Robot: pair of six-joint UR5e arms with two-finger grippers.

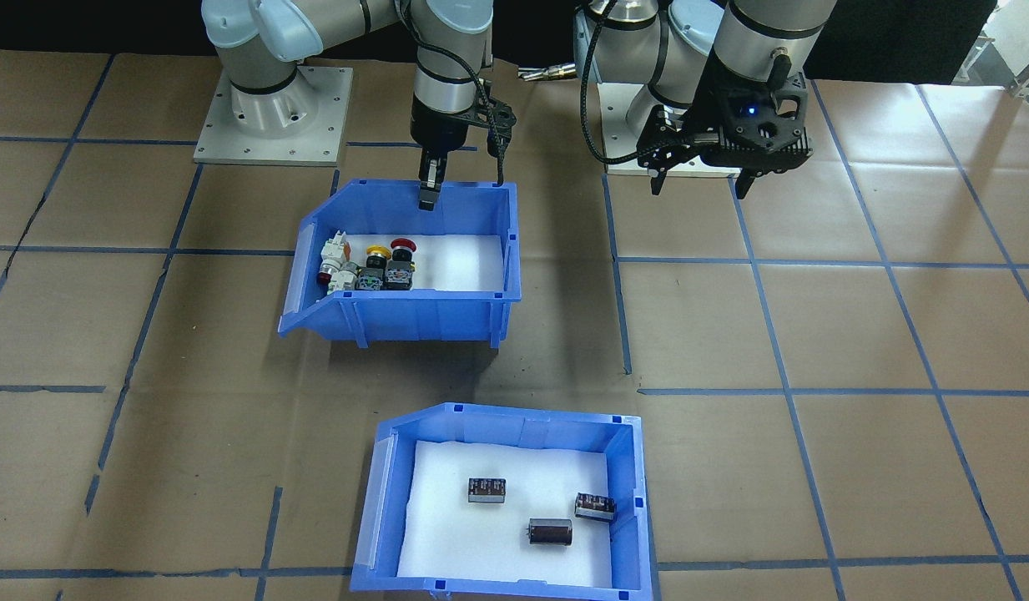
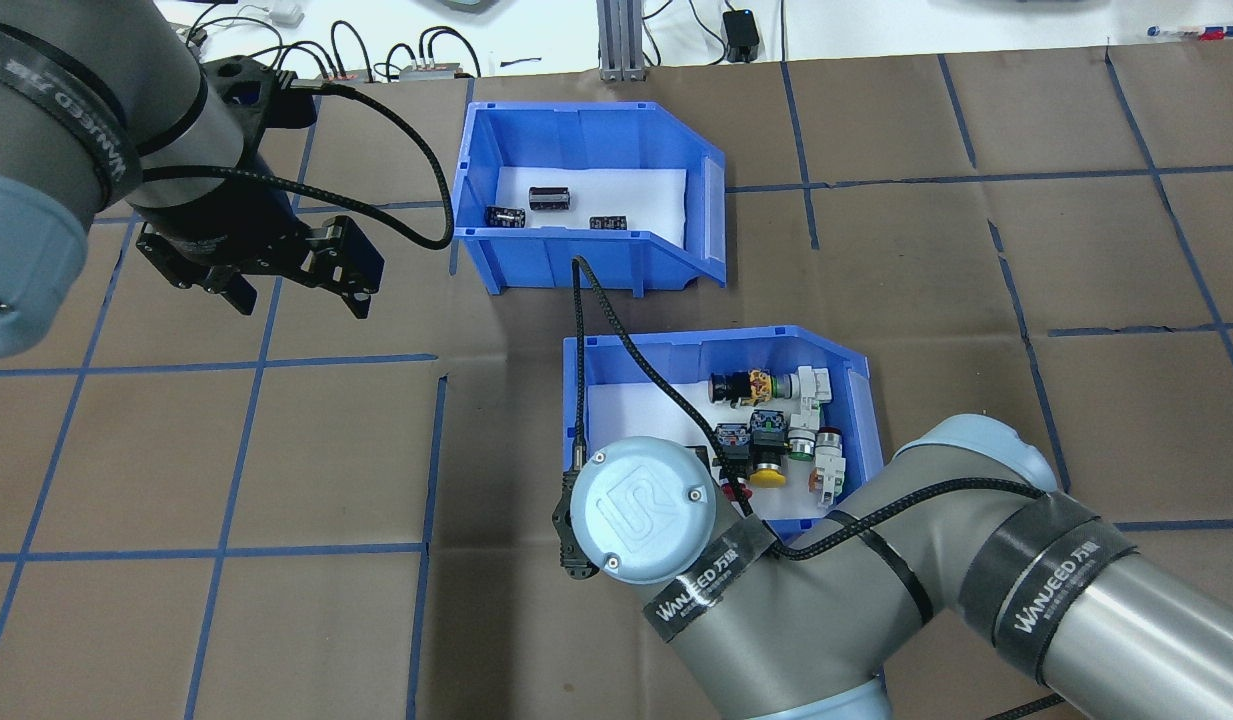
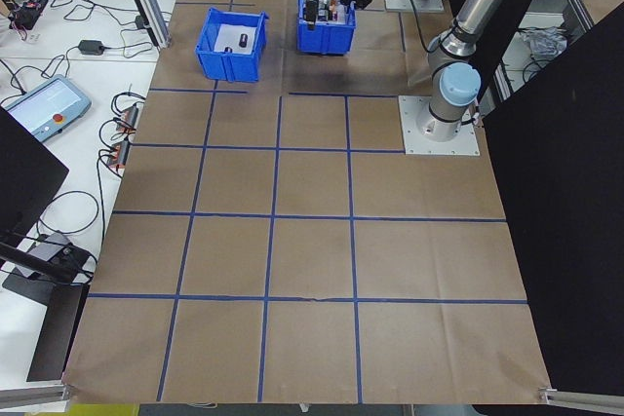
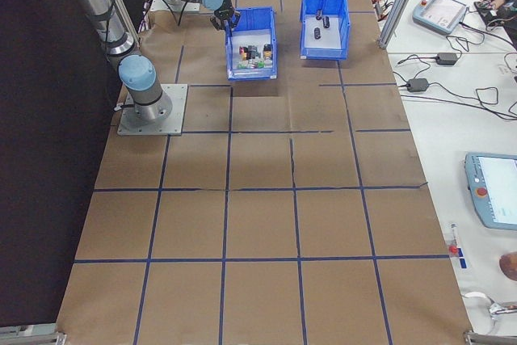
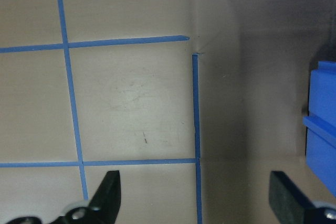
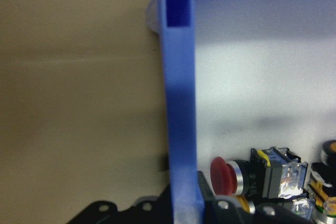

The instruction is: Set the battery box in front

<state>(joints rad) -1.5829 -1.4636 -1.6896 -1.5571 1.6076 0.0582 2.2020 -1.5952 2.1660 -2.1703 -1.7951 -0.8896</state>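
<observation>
Battery box (image 2: 586, 250) sat on the counter (image 2: 976, 300) beyond the switch bin (image 2: 616, 360), right pincer (image 1: 429, 188) clamped on that bin's rear wall, left pincer (image 2: 301, 285) spread wide, empty, well apart from the battery box

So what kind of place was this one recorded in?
Most likely a robotics lab or test cell. The table is covered in brown paper gridded with blue tape, two arms are bolted to base plates, and a teach pendant with loose cables lies on the white side bench.
</observation>
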